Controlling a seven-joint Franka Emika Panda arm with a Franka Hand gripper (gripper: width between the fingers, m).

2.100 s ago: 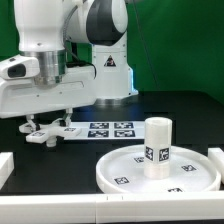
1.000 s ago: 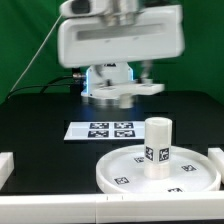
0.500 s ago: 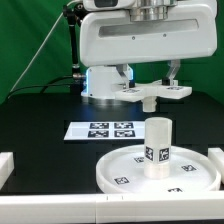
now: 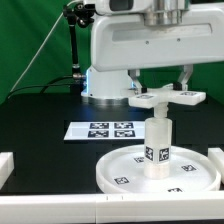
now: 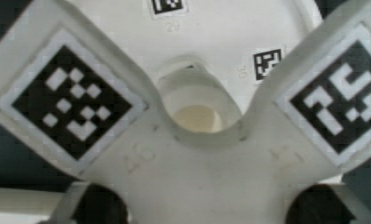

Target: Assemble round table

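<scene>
The large rimmed round disc (image 4: 158, 173) lies on the black table at the exterior view's lower right. The short cylinder leg (image 4: 158, 140) stands upright on its middle, tags facing front. My gripper (image 4: 161, 84) is shut on the white cross-shaped base (image 4: 163, 98) and holds it level just above the leg's top, about centred over it. In the wrist view the base (image 5: 196, 150) fills the picture, with two tagged arms and an open notch between them; the disc (image 5: 217, 30) shows behind it. My fingertips are mostly hidden by the base.
The marker board (image 4: 101, 130) lies flat on the table at the exterior view's left of the leg. White blocks (image 4: 6, 165) sit at the front edge and corners. A green backdrop stands behind the arm's base.
The arm picked the cross-shaped base up near the marker board, lifted it, and has carried it to the exterior view's right, to just above the leg.
</scene>
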